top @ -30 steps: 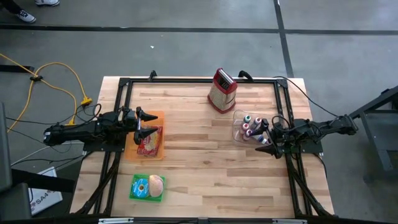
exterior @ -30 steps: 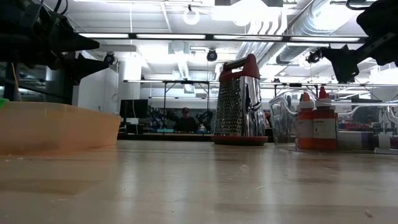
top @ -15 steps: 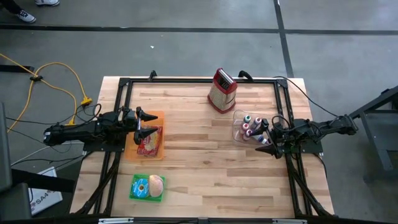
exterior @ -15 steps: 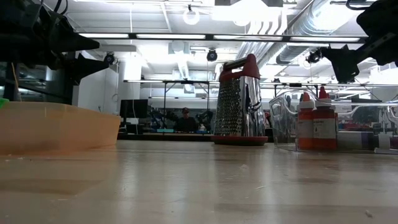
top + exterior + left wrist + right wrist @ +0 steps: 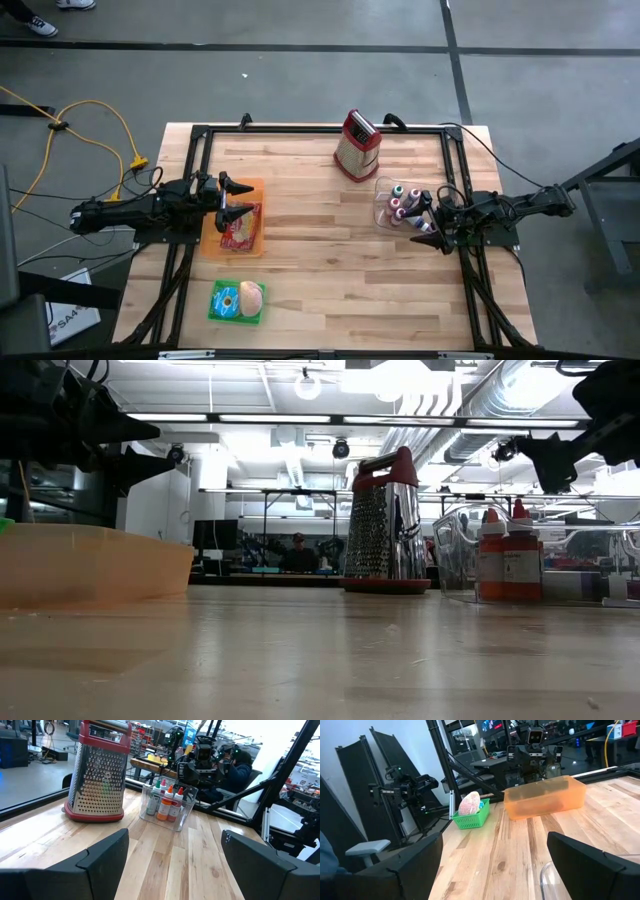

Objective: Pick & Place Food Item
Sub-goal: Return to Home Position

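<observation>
Grater (image 5: 357, 145) back centre; bottle box (image 5: 384, 188) right; bin (image 5: 240, 251) left; basket (image 5: 214, 300) front-left, donuts (image 5: 250, 297) inside.

Left claw (image 5: 238, 197) hovers with fingers spread wide; right claw (image 5: 427, 218) faces it from across, fingers likewise parted.

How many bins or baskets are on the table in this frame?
3. An orange translucent plastic bin under the left gripper, a small green basket farther along that side, and a clear plastic bin of bottles at the right gripper. None looks hidden.
</observation>
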